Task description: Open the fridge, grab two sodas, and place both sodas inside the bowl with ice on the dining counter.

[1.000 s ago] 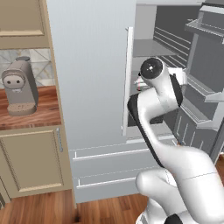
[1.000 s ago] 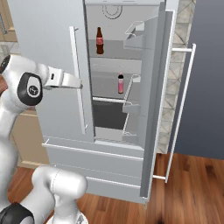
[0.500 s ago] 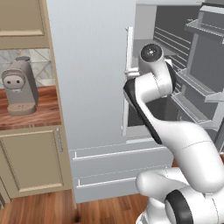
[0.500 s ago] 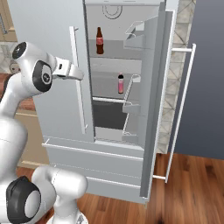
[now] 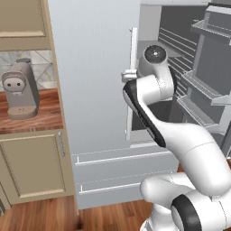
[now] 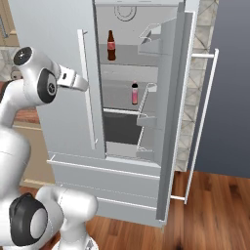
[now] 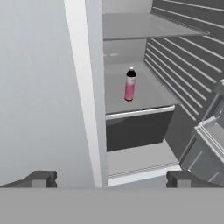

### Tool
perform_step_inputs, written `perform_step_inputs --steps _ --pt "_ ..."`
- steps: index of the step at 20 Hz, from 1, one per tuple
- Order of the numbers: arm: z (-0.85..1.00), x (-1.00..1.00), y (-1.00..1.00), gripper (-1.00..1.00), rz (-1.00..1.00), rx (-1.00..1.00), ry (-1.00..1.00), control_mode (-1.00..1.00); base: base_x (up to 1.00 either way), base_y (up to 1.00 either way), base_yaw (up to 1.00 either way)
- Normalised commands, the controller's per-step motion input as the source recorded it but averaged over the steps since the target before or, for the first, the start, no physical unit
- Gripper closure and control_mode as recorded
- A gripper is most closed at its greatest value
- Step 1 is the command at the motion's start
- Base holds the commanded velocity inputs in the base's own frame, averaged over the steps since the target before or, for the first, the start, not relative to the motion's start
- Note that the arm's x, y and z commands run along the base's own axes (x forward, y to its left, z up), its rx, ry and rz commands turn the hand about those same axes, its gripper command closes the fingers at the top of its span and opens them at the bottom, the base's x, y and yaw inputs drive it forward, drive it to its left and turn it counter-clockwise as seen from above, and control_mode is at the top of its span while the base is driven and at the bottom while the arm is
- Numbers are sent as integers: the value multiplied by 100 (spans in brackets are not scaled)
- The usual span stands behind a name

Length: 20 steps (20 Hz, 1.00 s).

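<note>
Left base view: fridge (image 5: pixel 94 90) w/ right door swung open; arm is raised beside the closed left door's handle (image 5: pixel 133 81).

Right base view: cola bottle (image 6: pixel 112 45) is seen upright on top shelf, pink-labelled bottle (image 6: pixel 135 93) on shelf below; gripper (image 6: pixel 78 84) sits just beside the handle.

Hand view: jaws are spread wide, nothing held. Pink bottle is centred ahead, well inside. Approach should be kept right of the door edge, jaws level w/ bottle body before closing.

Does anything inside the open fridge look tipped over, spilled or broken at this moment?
Nothing stands out. The tall light-grey fridge has its right door open; the dark-brown cola bottle with a red label stands upright on the upper shelf, and a pink-labelled bottle stands upright on the shelf below. No spill shows.
</note>
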Motion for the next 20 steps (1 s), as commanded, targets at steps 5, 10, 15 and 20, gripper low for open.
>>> perform_step_inputs --steps 5,10,15,20 --pt "-2 23 2 -100 0 8 -9 -100 0 0 0" --pt "-1 39 7 -100 3 6 -1 -100 0 0 0" --pt "0 42 1 -100 5 1 0 -100 0 0 0" --pt "0 44 0 -100 4 0 0 -100 0 0 0"
